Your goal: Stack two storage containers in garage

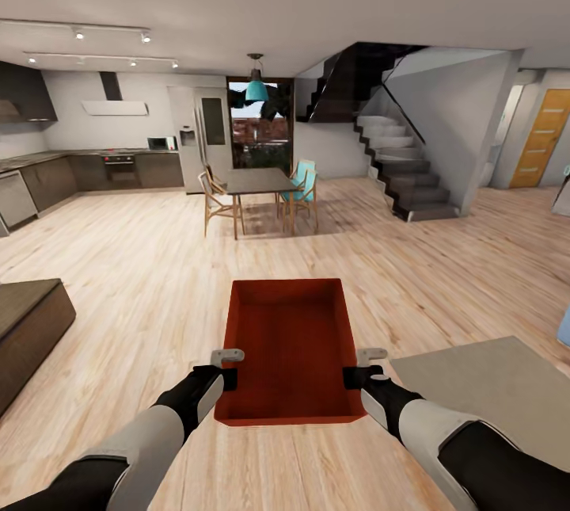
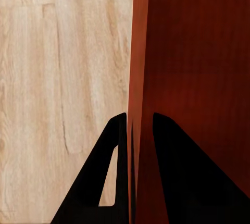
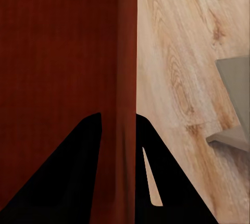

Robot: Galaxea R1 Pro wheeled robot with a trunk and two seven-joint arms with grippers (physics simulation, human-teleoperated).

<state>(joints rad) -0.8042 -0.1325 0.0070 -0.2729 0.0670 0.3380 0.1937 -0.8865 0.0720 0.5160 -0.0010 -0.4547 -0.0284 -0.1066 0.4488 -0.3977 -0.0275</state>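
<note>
Orange-red shell: the storage container (image 1: 290,348) is an open, lidless bin with plain straight walls, carried in front of the robot above the light wood plank floor (image 1: 142,273), between both arms.
Left gripper (image 1: 225,368): closed down on the bin's left long wall; in the left wrist view one finger (image 2: 99,182) sits outside the wall and the other inside, with the wall pinched between them.
Right gripper (image 1: 358,367): closed the same way on the right long wall; the right wrist view shows its fingers (image 3: 166,182) straddling that wall.
Handling, judged: it looks stiff and light, with thin, smooth walls that could slip under a pinch; nothing suggests it is fragile. It is empty as far as the head view shows.
Where to hold: the two long walls near their near ends, as now; an even grip on both sides should keep it level.
Long axis: runs straight away from the robot, towards the dining table (image 1: 257,181) and the stairs (image 1: 404,170) beyond.
Opening: faces up, the bin roughly level.
Place: an open room with a kitchen at the far left, a grey rug (image 1: 491,392) at the right and a dark low bench (image 1: 28,329) at the left.
</note>
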